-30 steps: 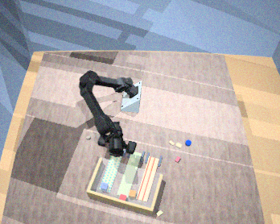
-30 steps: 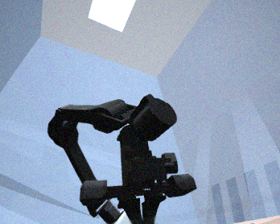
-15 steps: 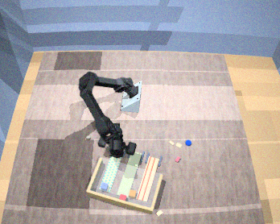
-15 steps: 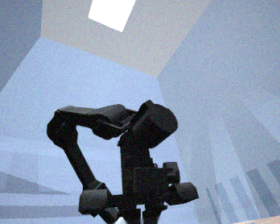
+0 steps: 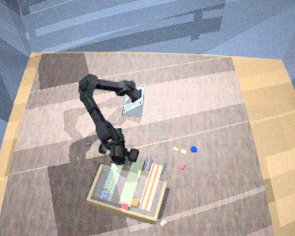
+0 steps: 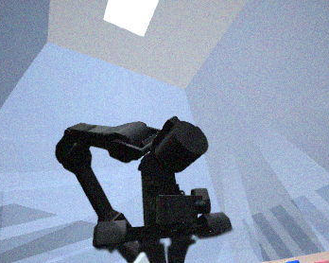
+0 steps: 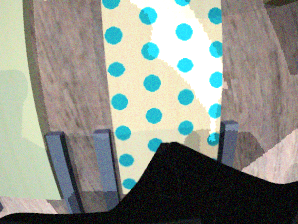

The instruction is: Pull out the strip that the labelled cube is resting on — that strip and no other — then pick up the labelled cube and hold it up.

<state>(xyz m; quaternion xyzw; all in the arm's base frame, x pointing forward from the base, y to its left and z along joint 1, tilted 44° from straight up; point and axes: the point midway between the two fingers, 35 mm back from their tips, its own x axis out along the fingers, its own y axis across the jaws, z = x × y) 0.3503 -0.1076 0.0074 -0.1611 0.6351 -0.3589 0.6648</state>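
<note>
A teal-dotted strip (image 5: pixel 114 178) (image 7: pixel 135 75), a pale green strip (image 5: pixel 132 182) (image 7: pixel 12 125) and a red-striped cream strip (image 5: pixel 152 187) lie side by side at the tray. A blue cube (image 5: pixel 105 193) sits at the dotted strip's far end. A red cube (image 5: pixel 125 206) and an orange cube (image 5: pixel 135 203) sit around the green strip's far end. No label can be made out on any cube. My gripper (image 5: pixel 119 161) (image 7: pixel 168 149) is shut, with nothing seen between the fingers. It is over the dotted strip's near end, which it hides; touching cannot be told.
The wooden-walled tray (image 5: pixel 95 182) surrounds the cubes. Upright blue guides (image 5: pixel 145 165) (image 7: pixel 106 160) flank the strips' near ends. A blue disc (image 5: pixel 193 148), a small red piece (image 5: pixel 182 166) and cream pieces (image 5: pixel 183 151) lie to the right.
</note>
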